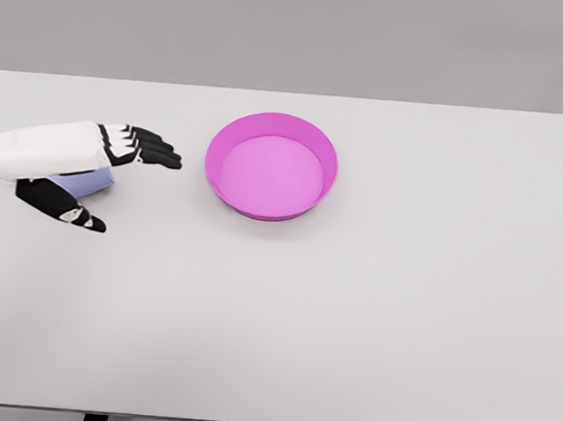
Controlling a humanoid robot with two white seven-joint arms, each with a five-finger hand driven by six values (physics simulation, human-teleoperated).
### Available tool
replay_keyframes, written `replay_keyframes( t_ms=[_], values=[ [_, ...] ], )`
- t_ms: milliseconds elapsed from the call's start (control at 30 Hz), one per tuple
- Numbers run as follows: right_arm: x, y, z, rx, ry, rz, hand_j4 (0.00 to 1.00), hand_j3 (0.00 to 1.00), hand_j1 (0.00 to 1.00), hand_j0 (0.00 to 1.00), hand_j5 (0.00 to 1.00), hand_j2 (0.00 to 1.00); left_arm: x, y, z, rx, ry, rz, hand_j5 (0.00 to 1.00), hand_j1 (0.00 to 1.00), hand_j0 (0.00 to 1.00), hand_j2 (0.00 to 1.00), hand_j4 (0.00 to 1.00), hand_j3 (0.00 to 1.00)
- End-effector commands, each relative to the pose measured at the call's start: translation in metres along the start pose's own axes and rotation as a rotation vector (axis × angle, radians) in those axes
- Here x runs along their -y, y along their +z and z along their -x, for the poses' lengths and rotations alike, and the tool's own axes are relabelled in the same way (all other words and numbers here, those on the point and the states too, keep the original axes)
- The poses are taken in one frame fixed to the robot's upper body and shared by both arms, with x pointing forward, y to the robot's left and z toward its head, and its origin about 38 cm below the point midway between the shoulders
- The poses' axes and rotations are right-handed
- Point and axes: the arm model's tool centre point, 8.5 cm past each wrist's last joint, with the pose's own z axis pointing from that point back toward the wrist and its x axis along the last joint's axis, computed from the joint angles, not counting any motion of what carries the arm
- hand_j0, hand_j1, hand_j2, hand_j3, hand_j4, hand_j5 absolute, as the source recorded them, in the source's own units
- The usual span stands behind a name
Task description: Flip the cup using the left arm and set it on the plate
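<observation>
The left arm comes in from the left edge, white and long, low over the table (pixel 371 315). At its end is the left hand (pixel 94 171), with black fingers (pixel 150 149) and white marks on the knuckles. The fingers reach out flat toward the right, close side by side. The black thumb (pixel 62 205) sticks out lower down, nearer the front of the table. So the hand looks wide, with a gap between fingers and thumb.

In that gap sits the cup (pixel 84 183). It is pale blue, almost lilac. Only a small bit of it shows, because the arm and the hand cover most of it. It is on the table at the far left. I cannot tell if it stands up or lies down. I also cannot tell if the fingers press on it or just sit around it.

To the right of the hand is the plate (pixel 275 122). It is bright pink and round, with a raised rim like a shallow bowl. It sits near the back middle of the table, a little apart from the fingertips.
</observation>
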Motion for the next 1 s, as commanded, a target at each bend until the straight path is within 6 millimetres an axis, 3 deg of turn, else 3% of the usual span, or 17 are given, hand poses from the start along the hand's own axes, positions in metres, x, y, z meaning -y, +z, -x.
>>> replay_keyframes(
  t_ms=[0,167,233,333,433,500,600,667,833,967],
  values=[
    [0.0,0.0,0.0,-0.001,0.001,-0.001,1.0,1.0,1.0,1.0,1.0,1.0,0.0,-0.002,0.0,0.003,0.001,-0.003,1.0,1.0,1.0,1.0,1.0,1.0],
    [0.0,0.0,0.001,-0.001,0.001,-0.001,1.0,1.0,1.0,1.0,1.0,1.0,-0.017,0.012,0.005,0.095,0.248,-0.197,1.0,1.0,1.0,1.0,1.0,1.0],
    [0.0,0.0,0.001,-0.001,0.0,-0.001,1.0,1.0,1.0,1.0,1.0,1.0,-0.013,0.022,0.022,0.046,0.292,-0.226,1.0,1.0,1.0,1.0,1.0,1.0],
    [0.0,0.0,0.001,-0.001,0.0,-0.001,1.0,1.0,1.0,1.0,1.0,1.0,0.001,0.02,0.032,0.021,0.322,-0.199,1.0,1.0,1.0,1.0,1.0,1.0],
    [0.0,0.0,0.0,0.0,-0.001,-0.001,1.0,1.0,1.0,1.0,1.0,1.0,-0.004,0.014,0.032,0.03,0.312,-0.247,1.0,1.0,1.0,1.0,1.0,1.0],
    [0.0,0.0,0.0,0.0,-0.001,-0.001,1.0,1.0,1.0,1.0,1.0,1.0,-0.012,0.015,0.049,-0.136,0.415,-0.383,1.0,1.0,1.0,1.0,1.0,1.0],
    [0.0,0.0,0.0,0.0,-0.001,-0.001,1.0,1.0,1.0,1.0,1.0,1.0,0.001,0.018,0.076,-0.422,0.543,-0.367,1.0,1.0,1.0,1.0,1.0,1.0],
    [0.0,0.0,0.0,0.0,-0.001,-0.001,1.0,1.0,1.0,1.0,1.0,1.0,0.007,0.021,0.084,-0.567,0.61,-0.364,1.0,1.0,1.0,1.0,1.0,1.0],
    [0.0,0.0,0.0,0.0,-0.001,-0.001,1.0,1.0,1.0,1.0,1.0,1.0,0.022,0.025,0.089,-0.65,0.643,-0.319,1.0,1.0,1.0,1.0,1.0,1.0],
    [0.0,0.0,0.0,0.0,-0.001,-0.001,1.0,1.0,1.0,1.0,1.0,1.0,0.02,0.024,0.089,-0.7,0.509,-0.267,1.0,1.0,1.0,1.0,1.0,1.0]
  ],
)
